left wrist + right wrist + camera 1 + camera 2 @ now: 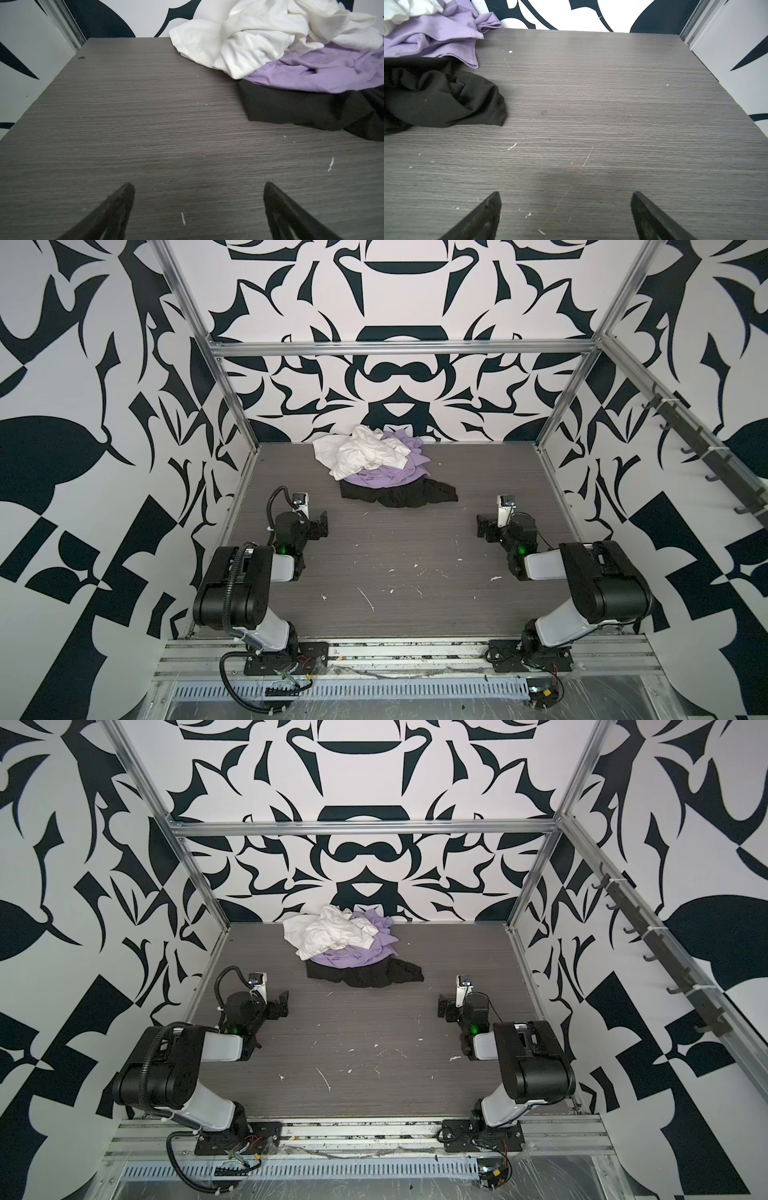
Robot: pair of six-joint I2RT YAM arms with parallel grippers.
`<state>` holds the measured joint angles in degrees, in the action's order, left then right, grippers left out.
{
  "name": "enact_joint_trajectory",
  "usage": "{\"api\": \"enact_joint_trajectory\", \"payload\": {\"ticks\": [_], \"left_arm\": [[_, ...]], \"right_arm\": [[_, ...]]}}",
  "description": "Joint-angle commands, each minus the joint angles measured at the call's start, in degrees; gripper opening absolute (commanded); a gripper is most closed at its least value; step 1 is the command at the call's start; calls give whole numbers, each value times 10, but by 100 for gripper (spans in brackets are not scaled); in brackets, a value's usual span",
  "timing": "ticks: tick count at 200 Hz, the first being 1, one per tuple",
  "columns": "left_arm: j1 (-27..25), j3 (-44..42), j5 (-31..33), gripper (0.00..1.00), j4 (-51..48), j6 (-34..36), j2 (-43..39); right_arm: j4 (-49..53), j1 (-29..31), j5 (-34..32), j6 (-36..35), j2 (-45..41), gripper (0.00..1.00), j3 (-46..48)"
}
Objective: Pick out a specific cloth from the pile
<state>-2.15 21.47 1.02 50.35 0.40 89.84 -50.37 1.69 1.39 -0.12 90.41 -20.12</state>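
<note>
Top views show my left claw (pixel 323 524) and right claw (pixel 481 526) spread wide, holding nothing, over the table (pixel 395 556). Well beyond sits the pile (pixel 374 466): black cloth (pixel 403 497) nearest, lavender cloth (pixel 390 477) above it, white cloth (pixel 357 452) on top.

The pile (pixel 380 466) sits at the middle of the far edge of the tabletop (pixel 395 564), by the back wall (pixel 457 414): white cloth (pixel 361 454) on top, lavender cloth (pixel 386 479) under it, black cloth (pixel 399 497) spreading nearest. Bare board lies open from the near edge up to the black hem, and along both side edges into the far corners.
</note>
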Motion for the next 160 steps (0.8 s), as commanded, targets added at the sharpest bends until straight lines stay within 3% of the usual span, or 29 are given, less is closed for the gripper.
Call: {"api": "enact_joint_trajectory", "payload": {"ticks": [1, 160], "left_arm": [[2, 2, -5, 99, 15, -4, -3], [1, 2, -5, 99, 14, -2, -3]], "right_arm": [[-11, -3, 7, 1, -10, 99, -7], [-17, -3, 11, 1, -12, 99, -4]]}}
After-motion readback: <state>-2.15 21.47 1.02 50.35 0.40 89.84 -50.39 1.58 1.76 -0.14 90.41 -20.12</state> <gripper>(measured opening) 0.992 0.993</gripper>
